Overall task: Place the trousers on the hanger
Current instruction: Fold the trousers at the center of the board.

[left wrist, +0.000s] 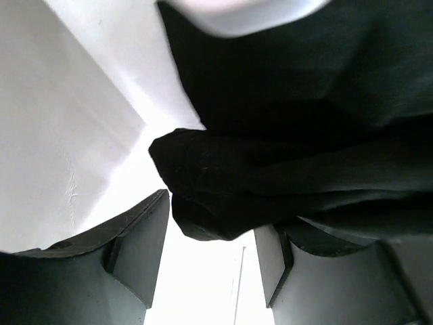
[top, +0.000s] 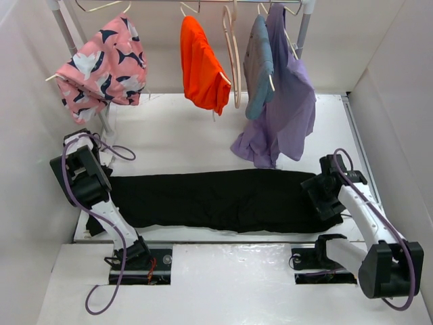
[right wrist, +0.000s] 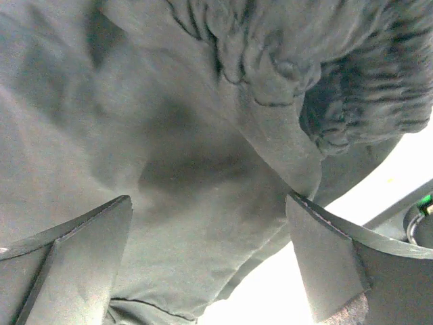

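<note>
Top external view showed long black fabric trousers point(top: 216, 200) flat on the white table point(top: 189, 135), soft and limp. Left claw point(left wrist: 211, 227) and right claw point(right wrist: 208, 203) gaped empty over the 2 ends; the gathered waistband point(right wrist: 352, 95) looked the firmest hold.

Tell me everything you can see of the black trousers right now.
The long plain black fabric trousers lie flat crosswise on the white table, below the garment rack, on no hanger. The cloth looks soft and matte, lightly wrinkled. A gathered ribbed band shows at the right end, a folded edge at the left. The left gripper and right gripper sit open at either end; contact is unclear.
</note>
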